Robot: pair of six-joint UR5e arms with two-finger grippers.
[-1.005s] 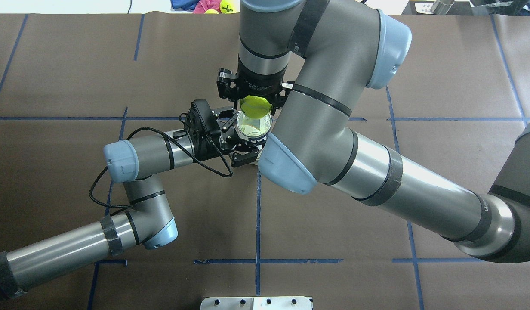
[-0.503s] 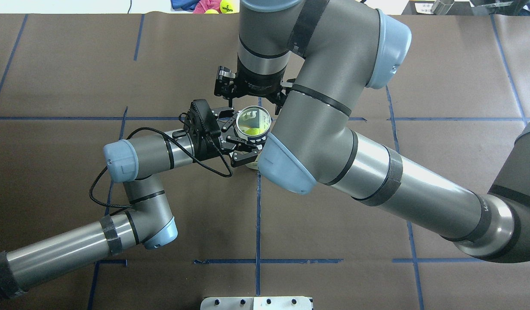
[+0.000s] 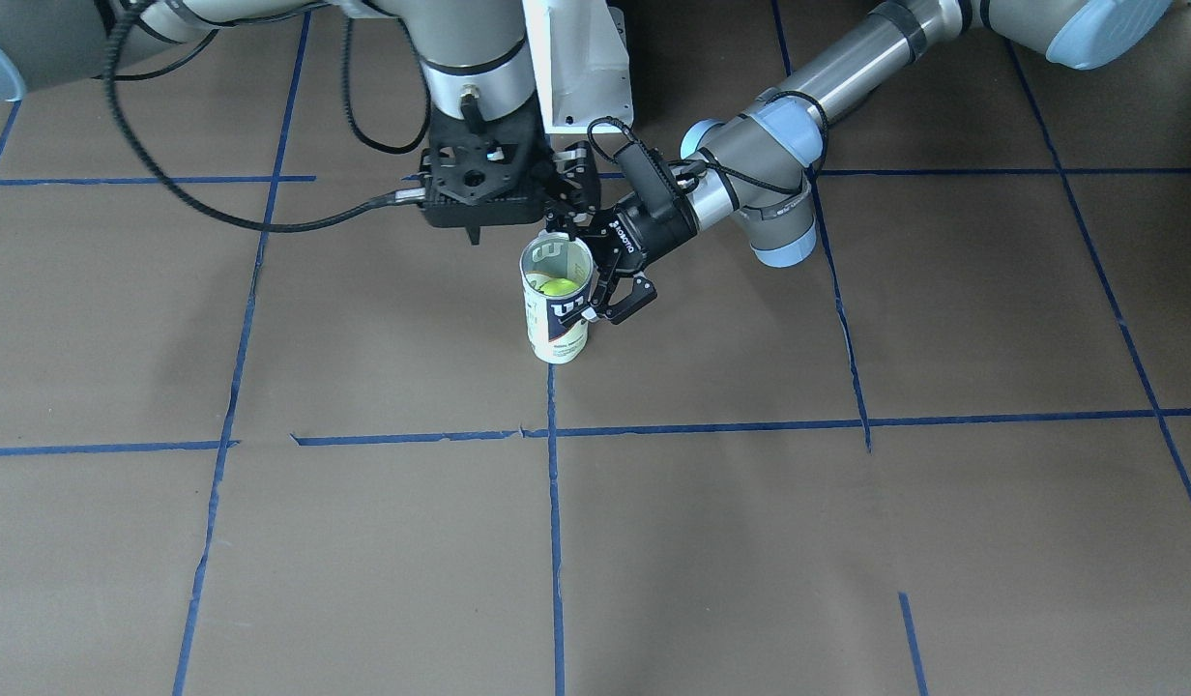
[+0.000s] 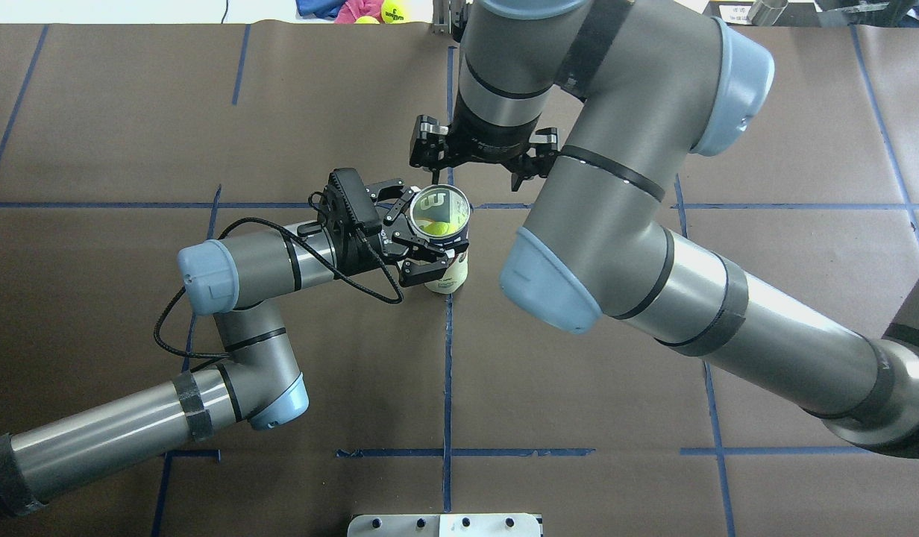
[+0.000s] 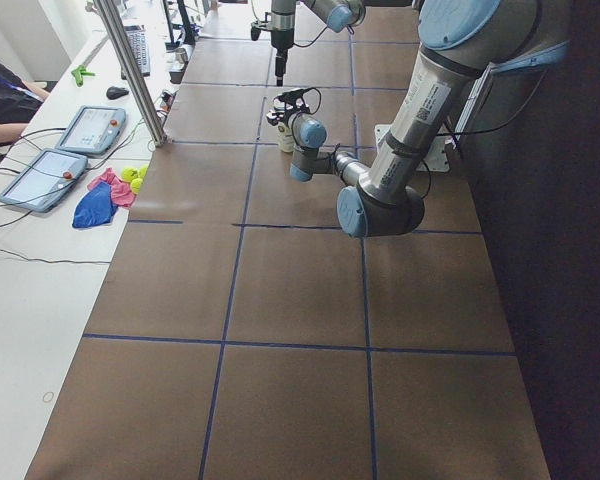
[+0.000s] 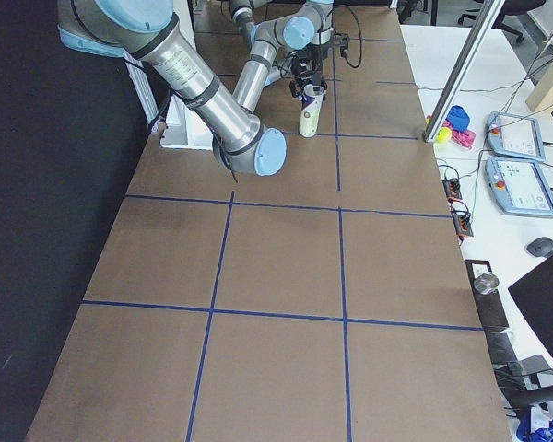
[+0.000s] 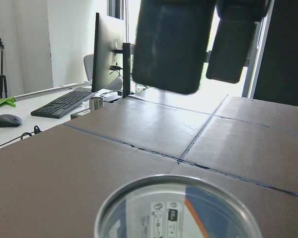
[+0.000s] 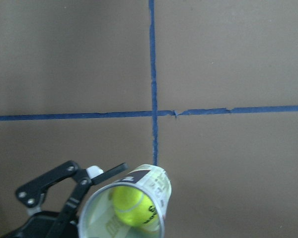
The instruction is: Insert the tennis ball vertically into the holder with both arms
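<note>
Even bright light, soft shadows, window glare.

A matte brown paper-covered table (image 4: 579, 485) is crossed by thin blue tape lines (image 3: 555, 541). Beside it, a long white desk (image 5: 20, 300) carries a black keyboard (image 7: 64, 102) and a black computer mouse (image 7: 6, 120), with a plain white wall (image 7: 20, 44) behind them.

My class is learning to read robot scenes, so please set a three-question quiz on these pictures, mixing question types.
1. True or false: the ball lies inside the holder.
2. Fill in: the right gripper is ____ (open or shut).
3. What clasps the holder? A) left gripper B) right gripper C) nothing

Key: 1 true; 2 open; 3 C.
</note>
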